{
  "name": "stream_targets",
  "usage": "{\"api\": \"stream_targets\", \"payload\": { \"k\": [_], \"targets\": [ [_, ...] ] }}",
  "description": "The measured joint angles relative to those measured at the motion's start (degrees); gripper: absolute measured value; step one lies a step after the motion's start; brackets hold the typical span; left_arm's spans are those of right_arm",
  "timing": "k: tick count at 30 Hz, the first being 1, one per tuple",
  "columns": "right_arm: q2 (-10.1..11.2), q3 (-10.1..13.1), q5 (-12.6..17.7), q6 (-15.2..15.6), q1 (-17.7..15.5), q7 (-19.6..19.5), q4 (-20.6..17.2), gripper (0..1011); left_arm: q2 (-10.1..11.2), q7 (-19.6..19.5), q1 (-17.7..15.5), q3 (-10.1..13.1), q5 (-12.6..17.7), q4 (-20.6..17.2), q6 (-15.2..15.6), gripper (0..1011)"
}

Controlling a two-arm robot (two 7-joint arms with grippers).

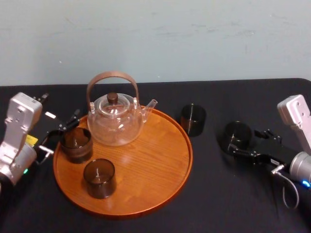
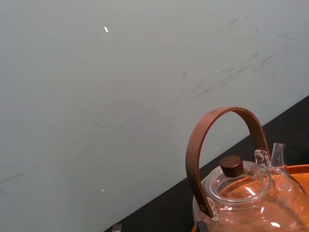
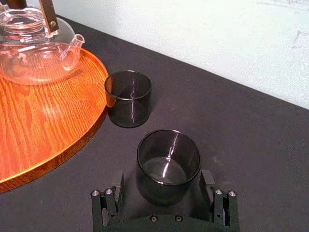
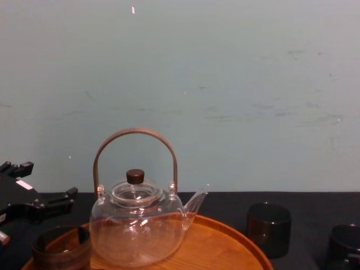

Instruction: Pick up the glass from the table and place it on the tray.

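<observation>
The glass [image 3: 168, 164] I'm after is a short, straight-walled tumbler of dark smoked glass, upright and empty. It stands on the black worktop [image 1: 228, 199], well off to the right of the tray [image 1: 160, 160]. My right hand [image 3: 163, 175] is down at worktop level with its fingers [image 3: 117, 186] spread either side of the glass. It is released, not clamped: the right wrist view shows a gap on at least one side.

That wrist view gives me the straddle clearly, and the head view gives me the layout. A second glass [image 1: 193, 119] of the same kind stands just beside the tray's right rim, apart from mine. From the chest view I get the side profile, with mine at the lower right corner, partly cut off.

The tray is round, orange-brown wood with a low rim. The clear teapot [image 1: 115, 121] with its brown hoop handle sits toward the tray's back left. Two more dark glasses [image 1: 99, 177] are on its left side. The right half of the tray is bare wood.

Between my glass and the rim there is open worktop, with the second glass standing farther back. My left hand [image 1: 62, 135] sits at the tray's left edge by one of those glasses, fingers apart. The pale wall [image 4: 225, 84] rises behind the worktop's far edge.
</observation>
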Motion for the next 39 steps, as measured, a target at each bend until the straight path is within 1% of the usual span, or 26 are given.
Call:
{"api": "stream_targets", "payload": {
  "k": [20, 31, 35, 39],
  "targets": [
    [-4.4, -0.5, -4.0, 1.0, 5.3, 1.4, 5.9, 1003, 0.0, 0.0, 0.0, 0.0, 0.0, 0.0, 0.0, 1001],
    [-5.9, -0.4, -5.8, 1.0, 6.9, 2.6, 7.5, 1002, 0.0, 0.0, 0.0, 0.0, 0.0, 0.0, 0.0, 1001],
    [-6.2, -0.4, -6.6, 1.0, 7.2, 2.6, 7.9, 1002, 0.0, 0.0, 0.0, 0.0, 0.0, 0.0, 0.0, 1001],
    [-6.2, -0.4, -6.6, 1.0, 7.2, 2.6, 7.9, 1002, 0.0, 0.0, 0.0, 0.0, 0.0, 0.0, 0.0, 1001]
  ]
}}
